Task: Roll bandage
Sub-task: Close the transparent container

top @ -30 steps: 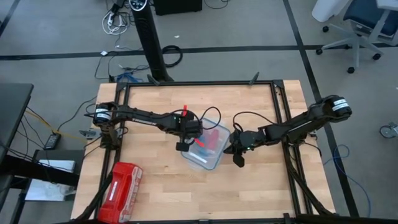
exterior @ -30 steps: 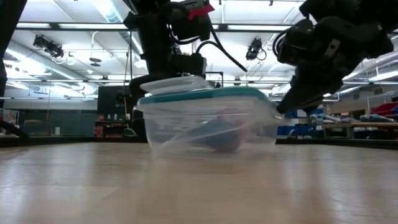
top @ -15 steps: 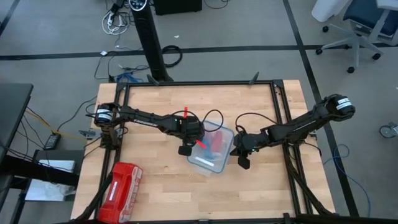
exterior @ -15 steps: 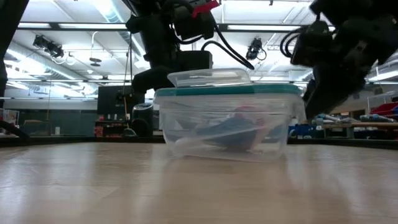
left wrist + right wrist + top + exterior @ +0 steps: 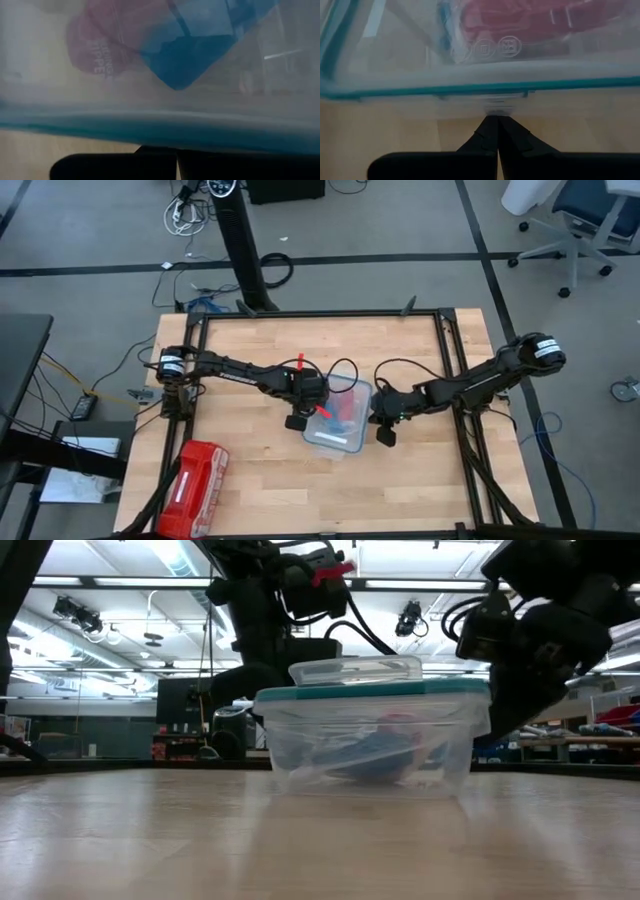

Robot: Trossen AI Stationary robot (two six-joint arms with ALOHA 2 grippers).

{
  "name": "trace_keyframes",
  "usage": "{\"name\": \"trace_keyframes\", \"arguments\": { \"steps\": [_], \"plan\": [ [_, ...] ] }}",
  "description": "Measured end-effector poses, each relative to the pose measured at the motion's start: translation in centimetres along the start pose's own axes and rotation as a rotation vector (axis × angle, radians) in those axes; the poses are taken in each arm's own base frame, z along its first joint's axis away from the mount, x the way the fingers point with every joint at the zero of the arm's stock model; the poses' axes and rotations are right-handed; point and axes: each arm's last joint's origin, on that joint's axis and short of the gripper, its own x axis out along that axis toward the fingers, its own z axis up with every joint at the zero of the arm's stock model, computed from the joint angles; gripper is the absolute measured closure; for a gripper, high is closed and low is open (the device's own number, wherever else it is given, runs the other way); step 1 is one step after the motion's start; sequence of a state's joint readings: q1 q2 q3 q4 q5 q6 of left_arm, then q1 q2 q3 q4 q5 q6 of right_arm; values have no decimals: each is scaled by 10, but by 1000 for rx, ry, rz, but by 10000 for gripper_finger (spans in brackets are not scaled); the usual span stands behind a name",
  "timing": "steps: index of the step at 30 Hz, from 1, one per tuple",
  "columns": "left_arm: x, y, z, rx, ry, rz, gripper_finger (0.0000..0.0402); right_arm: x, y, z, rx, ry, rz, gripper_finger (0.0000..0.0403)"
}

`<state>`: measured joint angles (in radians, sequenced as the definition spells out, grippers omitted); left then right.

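Observation:
The bright blue bandage (image 5: pixel 372 756) lies loosely bunched inside a clear plastic box (image 5: pixel 338 420) with a teal-rimmed lid, beside red-pink rolls (image 5: pixel 520 20). It also shows through the box wall in the left wrist view (image 5: pixel 192 55). The box stands flat on the table's middle. My left gripper (image 5: pixel 298 420) is shut at the box's left side. My right gripper (image 5: pixel 385 435) is shut at its right side. My left gripper has its shut fingertips (image 5: pixel 150 157) against the lid's teal rim (image 5: pixel 175 134) on the box's left side. It comes slanting down from the table's left. The box stays flat on the table. My right gripper sets its shut fingertips (image 5: pixel 490 131) against the small tab (image 5: pixel 496 106) under the lid's teal rim on the box's right side. It comes slanting down from the table's right.
A red zip pouch (image 5: pixel 197 480) lies at the table's near left corner. A black frame (image 5: pixel 320 318) runs around the wooden table top. Bare wood lies near and far of the box.
The box has slid a little toward the table's right edge. It has also turned a little, with its lid on, and still sits level. Both grippers stayed shut at its two sides and shifted with it.

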<state>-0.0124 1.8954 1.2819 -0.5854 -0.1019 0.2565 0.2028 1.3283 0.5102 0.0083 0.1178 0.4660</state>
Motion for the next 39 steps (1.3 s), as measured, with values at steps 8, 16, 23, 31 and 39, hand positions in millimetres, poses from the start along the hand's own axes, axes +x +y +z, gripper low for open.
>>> {"name": "trace_keyframes", "arguments": {
  "steps": [8, 16, 23, 31, 39],
  "plan": [
    [1, 0, 0, -2, -2, 2, 402, 4, -7, 3, 11, 3, -17, 403],
    [4, 0, 0, -3, -1, 5, 402, 4, -14, 4, 1, 8, -50, 403],
    [4, -1, 0, -3, -2, -6, 402, 4, -19, 6, -18, 12, -64, 403],
    [3, 0, 1, 5, 5, 24, 402, 4, -17, 5, 19, 20, -49, 403],
    [-12, 6, 9, 11, 71, 106, 402, -6, -14, 6, 54, 26, -41, 403]
  ]
}}
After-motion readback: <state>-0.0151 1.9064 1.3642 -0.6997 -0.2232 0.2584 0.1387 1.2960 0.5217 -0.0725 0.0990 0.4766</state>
